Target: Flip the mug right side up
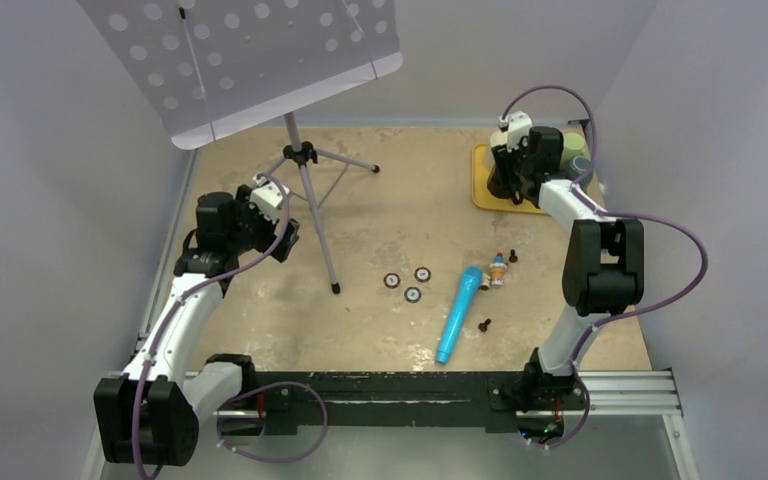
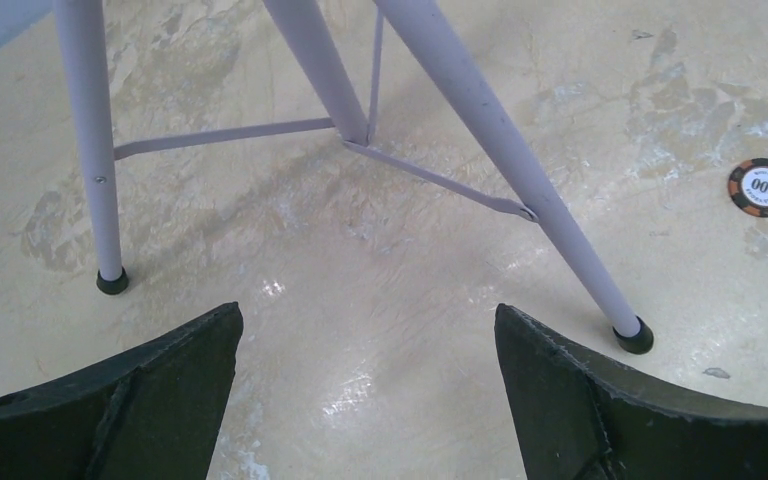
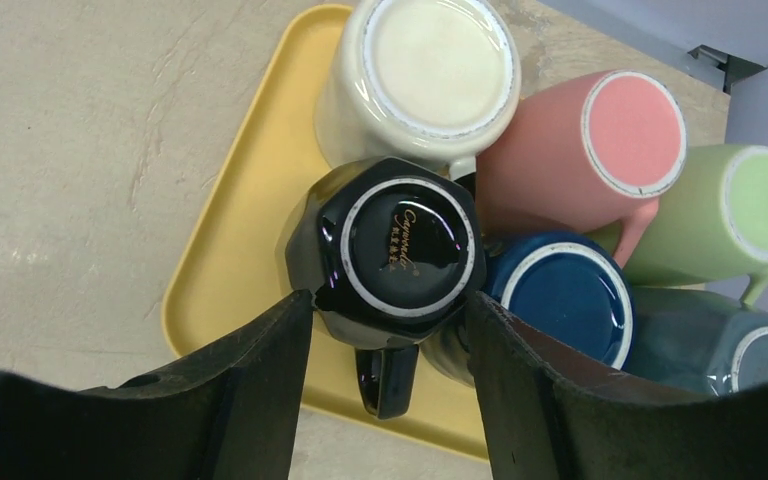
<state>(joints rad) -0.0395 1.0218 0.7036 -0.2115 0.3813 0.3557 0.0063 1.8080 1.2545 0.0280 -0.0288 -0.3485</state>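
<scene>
Over at the far right corner of the beige table (image 1: 400,210), the flat yellow plastic tray (image 3: 230,250) is packed with mugs, every one standing base up. The right gripper (image 3: 390,300) is down over the glossy black faceted mug (image 3: 400,240), which sits at the tray's near edge with gold lettering on its base and its handle (image 3: 388,380) poking out between the two fingers. The jaws are part open, one dark finger (image 3: 250,390) on each side of the handle, but whether they are actually squeezing the mug I cannot tell. The mug is on the tray, bottom to the camera.

Crowded around it are a cream mug (image 3: 430,60) touching it on the far side, a pink mug (image 3: 600,130), a light green mug (image 3: 740,210), a deep blue mug (image 3: 560,295) hard against it, and a dark teal mug (image 3: 720,350).

Across on the left, the left gripper (image 2: 368,320) hangs above bare tabletop with its jaws wide apart, holding nothing. Just ahead of it stand the pale legs of the white music stand (image 2: 330,70). An orange and black poker chip (image 2: 763,187) marked 100 lies off to its right. Mid-table, a bright blue toy microphone (image 1: 458,313) lies flat.
</scene>
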